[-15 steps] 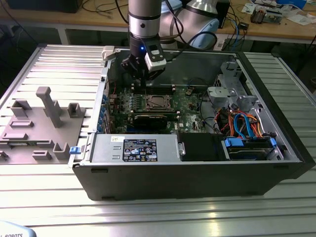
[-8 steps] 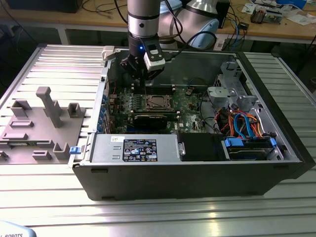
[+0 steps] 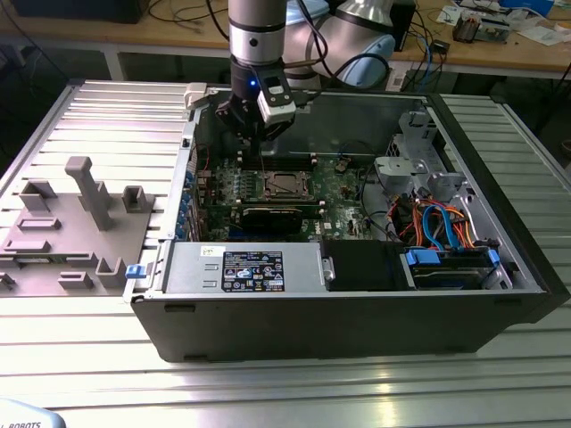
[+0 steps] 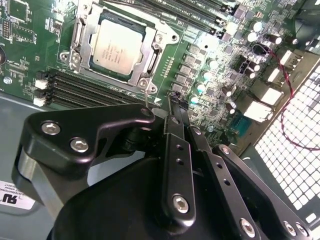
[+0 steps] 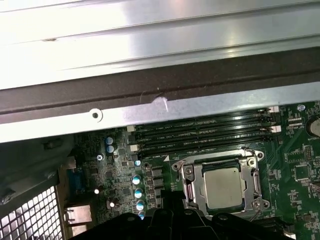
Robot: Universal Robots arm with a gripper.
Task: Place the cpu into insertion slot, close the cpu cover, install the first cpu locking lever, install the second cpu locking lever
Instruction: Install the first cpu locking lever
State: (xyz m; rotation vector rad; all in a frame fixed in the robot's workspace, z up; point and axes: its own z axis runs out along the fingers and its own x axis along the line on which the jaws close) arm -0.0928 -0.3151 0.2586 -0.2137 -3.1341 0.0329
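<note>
CPU work at an open black desktop computer case [image 3: 357, 312] lying on its side on a ribbed aluminium counter [image 3: 268, 383]. A green motherboard [image 4: 210, 60] lies flat inside, its black memory slots [image 5: 200, 135] running alongside the socket. The black robot gripper [image 4: 172, 102] hangs above the board just beside the socket, its jaws drawn together on nothing. The silvery square metal cpu cover [image 4: 150, 55] lies closed and flat over the socket, framing the cpu [image 4: 117, 45], a pale silvery-grey square chip seated face up in the slot; being square, it shows no long axis.
</note>
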